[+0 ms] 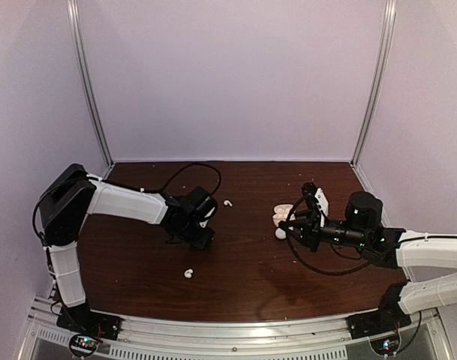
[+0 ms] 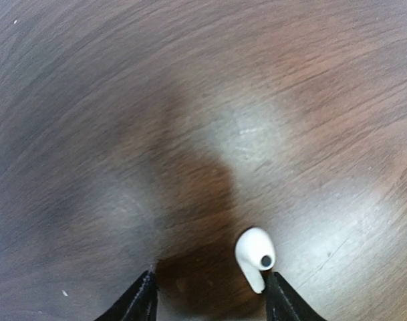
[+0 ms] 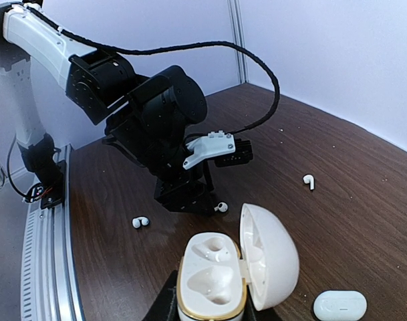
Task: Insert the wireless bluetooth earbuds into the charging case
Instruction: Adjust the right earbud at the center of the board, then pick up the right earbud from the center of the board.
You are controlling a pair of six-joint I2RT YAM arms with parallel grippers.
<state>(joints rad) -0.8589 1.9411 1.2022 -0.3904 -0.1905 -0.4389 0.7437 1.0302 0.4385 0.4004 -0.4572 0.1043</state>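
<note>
My left gripper (image 2: 210, 301) is open and low over the table, and it also shows in the top view (image 1: 202, 238). A white earbud (image 2: 255, 257) lies between its fingers, against the right fingertip (image 2: 281, 302); it also shows in the right wrist view (image 3: 220, 207). A second earbud (image 1: 226, 202) lies behind the left gripper, a third (image 1: 189, 274) in front of it. My right gripper (image 1: 297, 222) is shut on the open charging case (image 3: 213, 279); the lid (image 3: 273, 257) stands up and both wells are empty. A fourth earbud is not in view.
A closed white case (image 3: 339, 305) lies on the table beside the held one, also in the top view (image 1: 281, 233). The left arm's black cable (image 1: 190, 171) loops over the back of the table. White walls enclose the brown table (image 1: 243, 285).
</note>
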